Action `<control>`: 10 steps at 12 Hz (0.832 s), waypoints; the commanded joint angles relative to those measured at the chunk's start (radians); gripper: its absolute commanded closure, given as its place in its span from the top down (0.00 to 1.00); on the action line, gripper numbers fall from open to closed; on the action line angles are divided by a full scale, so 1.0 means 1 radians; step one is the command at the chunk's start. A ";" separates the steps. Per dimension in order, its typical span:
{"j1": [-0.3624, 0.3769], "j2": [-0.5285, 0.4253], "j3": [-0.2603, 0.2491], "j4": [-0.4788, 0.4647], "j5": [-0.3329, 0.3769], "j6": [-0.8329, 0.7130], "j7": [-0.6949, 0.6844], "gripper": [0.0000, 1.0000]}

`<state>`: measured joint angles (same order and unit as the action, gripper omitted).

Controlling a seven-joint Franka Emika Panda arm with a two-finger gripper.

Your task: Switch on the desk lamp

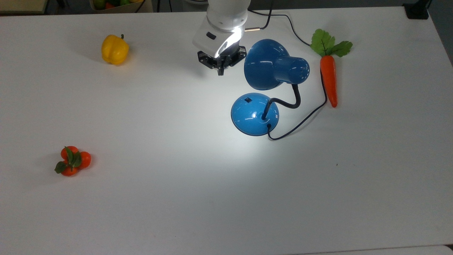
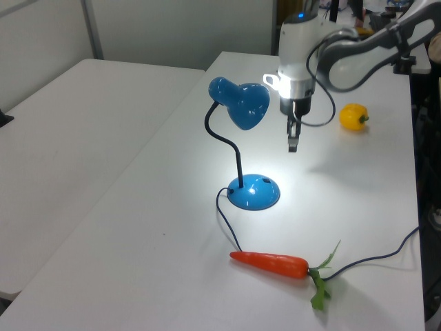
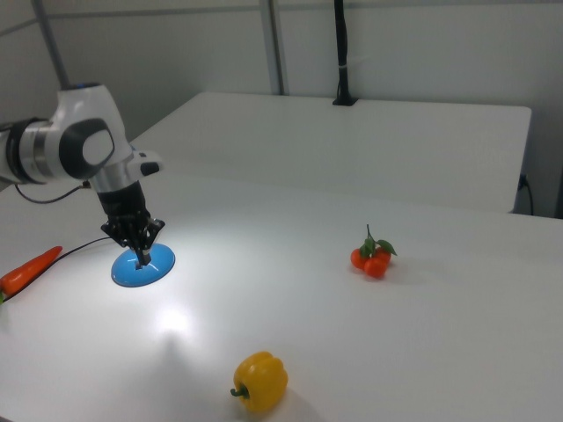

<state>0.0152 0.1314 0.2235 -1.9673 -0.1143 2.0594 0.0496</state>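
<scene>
The desk lamp stands mid-table and is lit, throwing a bright pool on the white surface. Its blue dome shade [image 1: 272, 63] [image 2: 241, 103] hangs on a black gooseneck [image 1: 292, 101] over the round blue base [image 1: 254, 114] [image 2: 254, 193] [image 3: 142, 265]. A small black switch [image 1: 248, 100] shows on the base's top. My gripper [image 1: 220, 71] [image 2: 293, 145] [image 3: 141, 257] hovers in the air beside the shade, on the top view's left of it, well above and apart from the base. Its fingers point down, shut together with nothing held.
A thin black cord [image 1: 300, 120] runs from the base past a toy carrot [image 1: 328, 81] [image 2: 272, 263]. A yellow pepper [image 1: 114, 49] [image 3: 261, 382] lies at the top view's upper left, and a cluster of small orange fruits [image 1: 72, 161] [image 3: 372, 258] at its lower left.
</scene>
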 commanded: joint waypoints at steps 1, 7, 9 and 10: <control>-0.079 -0.075 -0.004 0.131 -0.015 -0.259 0.038 0.00; -0.101 -0.084 -0.091 0.363 -0.005 -0.463 0.027 0.08; -0.080 -0.095 -0.113 0.366 -0.007 -0.463 0.023 0.23; -0.042 -0.099 -0.154 0.367 -0.007 -0.463 0.021 0.43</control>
<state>-0.1075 0.0406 0.1419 -1.6159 -0.1165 1.6242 0.0604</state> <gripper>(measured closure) 0.881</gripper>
